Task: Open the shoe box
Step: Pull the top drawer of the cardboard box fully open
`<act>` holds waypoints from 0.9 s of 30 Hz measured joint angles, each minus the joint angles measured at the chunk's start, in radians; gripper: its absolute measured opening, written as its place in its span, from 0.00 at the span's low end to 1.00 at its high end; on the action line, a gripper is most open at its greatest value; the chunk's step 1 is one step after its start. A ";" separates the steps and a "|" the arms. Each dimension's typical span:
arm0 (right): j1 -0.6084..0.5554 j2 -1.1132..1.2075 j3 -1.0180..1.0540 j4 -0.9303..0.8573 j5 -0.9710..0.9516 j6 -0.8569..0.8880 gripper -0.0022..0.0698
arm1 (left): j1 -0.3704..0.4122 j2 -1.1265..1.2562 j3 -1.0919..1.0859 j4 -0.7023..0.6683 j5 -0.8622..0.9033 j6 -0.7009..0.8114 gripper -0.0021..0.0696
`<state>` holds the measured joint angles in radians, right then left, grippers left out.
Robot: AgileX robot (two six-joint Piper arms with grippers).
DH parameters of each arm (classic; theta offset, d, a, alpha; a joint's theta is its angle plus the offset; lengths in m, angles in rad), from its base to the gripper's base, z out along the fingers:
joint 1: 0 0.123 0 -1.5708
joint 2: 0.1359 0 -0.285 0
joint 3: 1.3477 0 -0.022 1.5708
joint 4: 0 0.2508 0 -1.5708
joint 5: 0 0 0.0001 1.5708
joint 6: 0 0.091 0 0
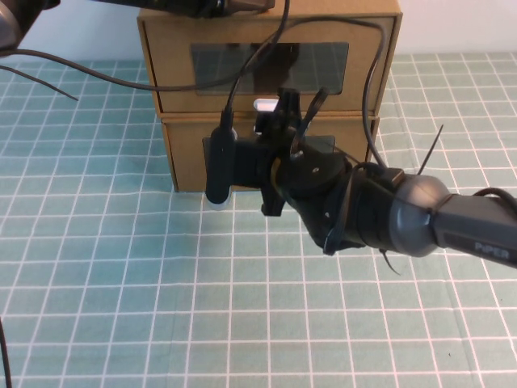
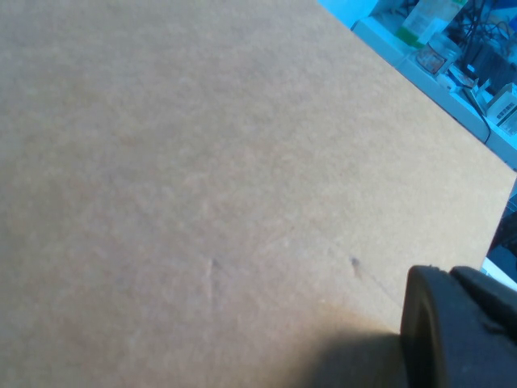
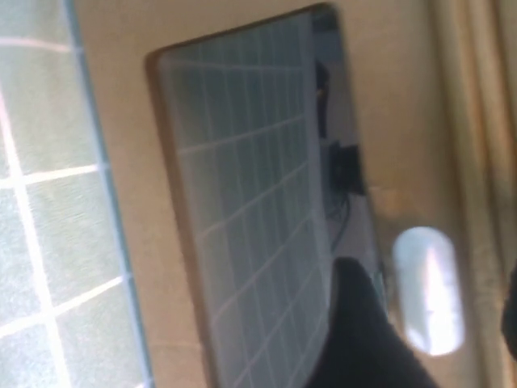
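Two brown cardboard shoe boxes are stacked at the back of the table, each with a dark window in its front. The upper box (image 1: 266,56) has my left gripper (image 1: 206,6) resting on its top; its wrist view shows the plain cardboard lid (image 2: 202,162) and a dark part of the gripper (image 2: 456,331). My right gripper (image 1: 284,109) is at the front of the lower box (image 1: 184,153), open. A small white pull tab (image 1: 265,105) (image 3: 428,287) sits between the right gripper's (image 3: 432,323) fingers, with gaps on both sides. The lower box's window (image 3: 250,202) lies beside the tab.
The boxes stand on a green mat with a white grid (image 1: 121,283). Black cables (image 1: 97,74) trail from the left across the mat and the upper box's front. The right arm (image 1: 420,218) reaches in from the right edge.
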<state>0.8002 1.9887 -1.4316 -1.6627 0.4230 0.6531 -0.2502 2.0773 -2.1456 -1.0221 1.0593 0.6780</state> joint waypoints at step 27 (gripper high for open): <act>-0.002 -0.050 0.000 -0.002 -0.019 0.000 0.50 | 0.000 0.000 0.000 0.000 0.000 0.000 0.02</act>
<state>0.7983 1.9384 -1.4316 -1.6645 0.4045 0.6531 -0.2502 2.0773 -2.1456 -1.0221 1.0593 0.6780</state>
